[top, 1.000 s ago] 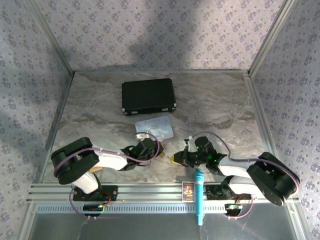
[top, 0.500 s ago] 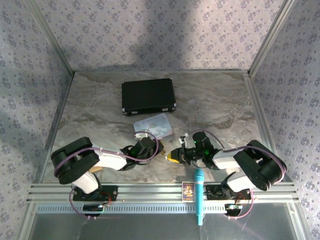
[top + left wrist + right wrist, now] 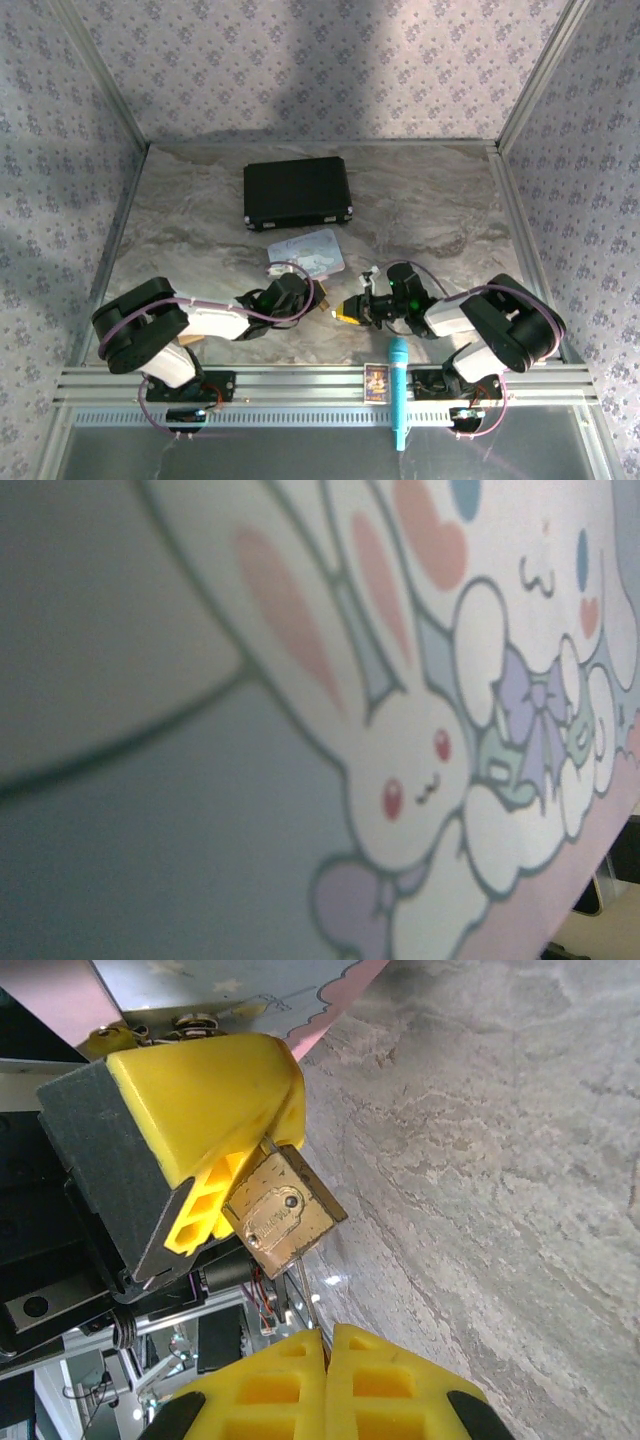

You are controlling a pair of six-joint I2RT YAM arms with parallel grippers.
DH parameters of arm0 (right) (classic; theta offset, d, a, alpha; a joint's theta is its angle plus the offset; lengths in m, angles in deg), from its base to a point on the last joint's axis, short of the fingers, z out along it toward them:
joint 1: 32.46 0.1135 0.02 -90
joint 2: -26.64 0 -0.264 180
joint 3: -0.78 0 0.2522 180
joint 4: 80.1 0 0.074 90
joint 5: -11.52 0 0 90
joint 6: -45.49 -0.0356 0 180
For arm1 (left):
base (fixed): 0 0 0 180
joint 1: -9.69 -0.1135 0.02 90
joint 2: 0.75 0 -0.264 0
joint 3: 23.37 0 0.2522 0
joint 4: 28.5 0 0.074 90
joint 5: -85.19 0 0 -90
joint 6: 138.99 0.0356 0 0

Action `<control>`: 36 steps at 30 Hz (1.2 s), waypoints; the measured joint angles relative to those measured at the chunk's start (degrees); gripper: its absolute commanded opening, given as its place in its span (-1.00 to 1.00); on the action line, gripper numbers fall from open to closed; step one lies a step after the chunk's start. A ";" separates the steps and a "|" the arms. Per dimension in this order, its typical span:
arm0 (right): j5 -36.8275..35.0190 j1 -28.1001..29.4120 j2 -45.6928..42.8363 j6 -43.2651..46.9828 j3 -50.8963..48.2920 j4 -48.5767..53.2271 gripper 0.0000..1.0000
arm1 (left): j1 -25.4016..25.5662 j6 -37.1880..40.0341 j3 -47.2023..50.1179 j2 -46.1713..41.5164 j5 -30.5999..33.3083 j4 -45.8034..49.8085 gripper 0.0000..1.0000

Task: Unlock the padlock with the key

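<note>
Both arms folded low over table (image 3: 430, 215), wrists turned inward, grippers nearly meeting near front edge. Left gripper (image 3: 316, 297) clamps padlock (image 3: 283, 1215) at fingertips, beside tin (image 3: 307, 252). Right gripper (image 3: 326, 1338) fingers pressed together, pinching key (image 3: 305, 1295); key tip at padlock's lower edge.

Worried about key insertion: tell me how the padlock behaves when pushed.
The padlock looks solid brass, so probably stiff and heavy for its size. Pinched near one edge by the left gripper, it may pivot when the key pushes.
</note>
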 measured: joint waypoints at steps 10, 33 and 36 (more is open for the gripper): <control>0.00 0.44 0.13 0.02 0.31 0.00 -1.00 | -0.15 -0.61 -0.44 -0.02 -0.24 0.50 -1.00; 0.44 -0.76 6.27 -3.02 0.70 -11.93 -1.00 | -2.03 -4.09 -0.42 -2.05 -0.81 0.17 -1.00; 1.36 -1.42 8.22 -3.13 0.76 -13.40 -1.00 | -2.08 -4.46 -0.42 -2.05 -0.85 0.15 -1.00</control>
